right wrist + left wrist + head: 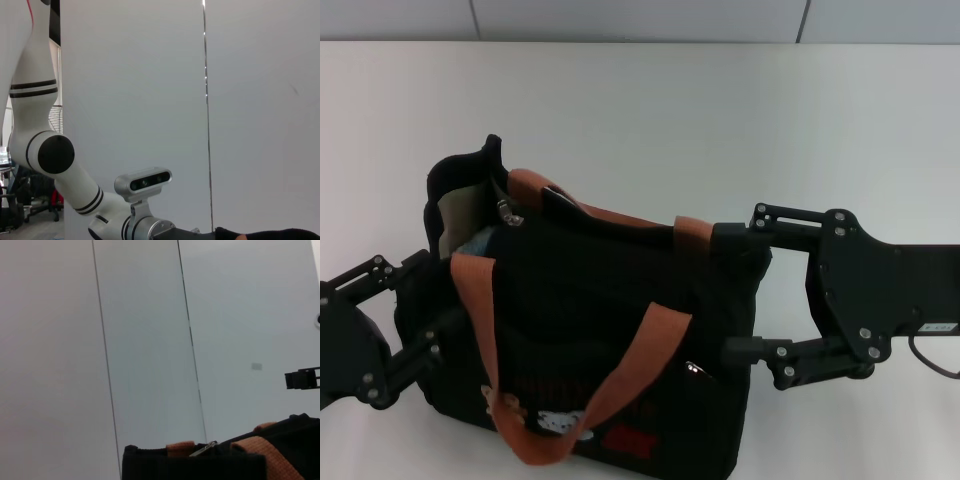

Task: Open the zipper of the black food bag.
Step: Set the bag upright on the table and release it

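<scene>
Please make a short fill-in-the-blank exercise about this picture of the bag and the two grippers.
1. The black food bag rests on a ____ table.
2. The right gripper spans the bag's end with its fingers ____.
3. The bag's handles are ____ in colour.
4. The left gripper is at the bag's ____ end.

Missing words: white; open; orange-brown; left

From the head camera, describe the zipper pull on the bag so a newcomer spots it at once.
On the white table the black food bag stands between the left hand and the right hand. At its open end nearest the left hand, beside the pale lining, hangs the zipper pull, the only small silver metal piece there.
</scene>
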Motion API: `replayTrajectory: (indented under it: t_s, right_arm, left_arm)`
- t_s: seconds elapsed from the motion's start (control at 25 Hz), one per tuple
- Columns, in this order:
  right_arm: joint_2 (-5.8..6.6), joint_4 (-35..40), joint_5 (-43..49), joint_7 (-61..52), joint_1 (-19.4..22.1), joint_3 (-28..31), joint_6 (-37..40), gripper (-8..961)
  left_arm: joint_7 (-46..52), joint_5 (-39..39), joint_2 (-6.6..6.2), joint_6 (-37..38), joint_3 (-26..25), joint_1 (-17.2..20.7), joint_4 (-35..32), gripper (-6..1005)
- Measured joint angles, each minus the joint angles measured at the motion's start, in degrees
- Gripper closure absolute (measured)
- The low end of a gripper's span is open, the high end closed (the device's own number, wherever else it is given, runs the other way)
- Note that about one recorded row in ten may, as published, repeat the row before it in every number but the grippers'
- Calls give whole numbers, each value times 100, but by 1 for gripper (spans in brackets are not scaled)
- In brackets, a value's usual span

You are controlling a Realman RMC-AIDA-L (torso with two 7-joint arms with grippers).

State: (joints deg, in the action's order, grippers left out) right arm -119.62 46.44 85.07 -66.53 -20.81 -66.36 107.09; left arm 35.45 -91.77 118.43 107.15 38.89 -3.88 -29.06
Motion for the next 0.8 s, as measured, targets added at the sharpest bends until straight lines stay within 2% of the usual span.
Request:
replayTrajectory:
  t_s: [0.36,0.56,0.8]
  right_arm:
    - [0,-2,-124,0,13,16,13,121]
    - [0,-27,-233,0,30,48,16,129]
    - [6,-38,-454,-146,102,393,77,139]
  left_arm:
    - [-78,29,12,-60,-35,-31,139,686]
    - [-111,33,27,27,-48,-105,143,736]
    - [-438,186,32,236,-60,-323,129,780]
